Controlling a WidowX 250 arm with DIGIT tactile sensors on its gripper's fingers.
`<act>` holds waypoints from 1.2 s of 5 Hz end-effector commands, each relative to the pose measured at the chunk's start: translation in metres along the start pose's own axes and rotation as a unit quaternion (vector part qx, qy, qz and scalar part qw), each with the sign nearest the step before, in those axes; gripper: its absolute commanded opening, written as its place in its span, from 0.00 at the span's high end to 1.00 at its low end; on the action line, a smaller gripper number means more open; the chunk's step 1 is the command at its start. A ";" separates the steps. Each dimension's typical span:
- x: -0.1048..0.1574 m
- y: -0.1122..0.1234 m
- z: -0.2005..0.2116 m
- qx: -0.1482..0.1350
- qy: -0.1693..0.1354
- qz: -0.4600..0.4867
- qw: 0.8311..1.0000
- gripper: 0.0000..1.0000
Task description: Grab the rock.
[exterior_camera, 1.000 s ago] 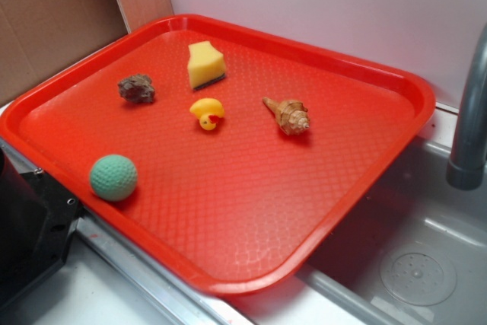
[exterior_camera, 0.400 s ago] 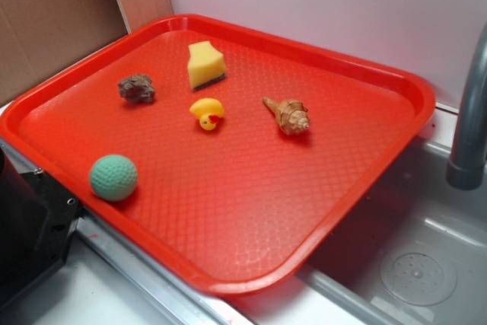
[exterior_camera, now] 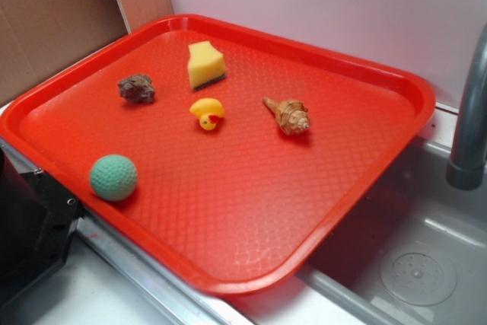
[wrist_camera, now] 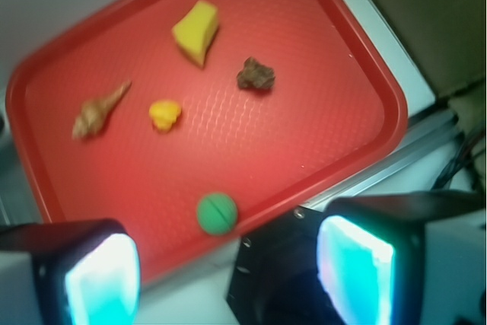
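The rock (exterior_camera: 136, 88) is a small dark grey-brown lump lying on the red tray (exterior_camera: 251, 211) near its far left side. The wrist view looks down on it from high above, with the rock (wrist_camera: 256, 74) in the upper middle. My gripper (wrist_camera: 228, 279) hangs well above the tray's near edge, far from the rock. Its two glowing cyan pads (wrist_camera: 103, 283) stand wide apart with nothing between them. The gripper does not show in the exterior view.
On the tray also lie a yellow sponge wedge (exterior_camera: 205, 65), a yellow rubber duck (exterior_camera: 207, 113), a tan spiral seashell (exterior_camera: 287, 115) and a green ball (exterior_camera: 113, 177). A black robot base (exterior_camera: 27, 226) sits at the near left, a sink with grey faucet (exterior_camera: 468, 135) at right.
A dark shape seen at the top left corner of the exterior view 0.4 s ago is gone now. The objects on the tray have not moved.
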State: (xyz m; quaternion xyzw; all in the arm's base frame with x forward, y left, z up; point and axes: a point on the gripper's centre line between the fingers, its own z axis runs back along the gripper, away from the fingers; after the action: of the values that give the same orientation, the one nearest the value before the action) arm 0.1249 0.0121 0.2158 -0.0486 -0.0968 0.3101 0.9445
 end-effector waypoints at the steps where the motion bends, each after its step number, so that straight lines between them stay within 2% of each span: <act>1: 0.047 0.022 -0.050 0.029 -0.029 0.149 0.988 0.00; 4: 0.062 0.032 -0.135 0.057 -0.052 0.183 0.980 0.00; 5: 0.063 0.032 -0.156 0.057 -0.050 0.176 0.981 0.00; 6: 0.065 0.037 -0.166 0.051 -0.061 0.181 0.980 0.00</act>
State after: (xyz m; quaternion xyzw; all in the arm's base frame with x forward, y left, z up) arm 0.1906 0.0699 0.0520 0.0026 -0.1126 0.4812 0.8693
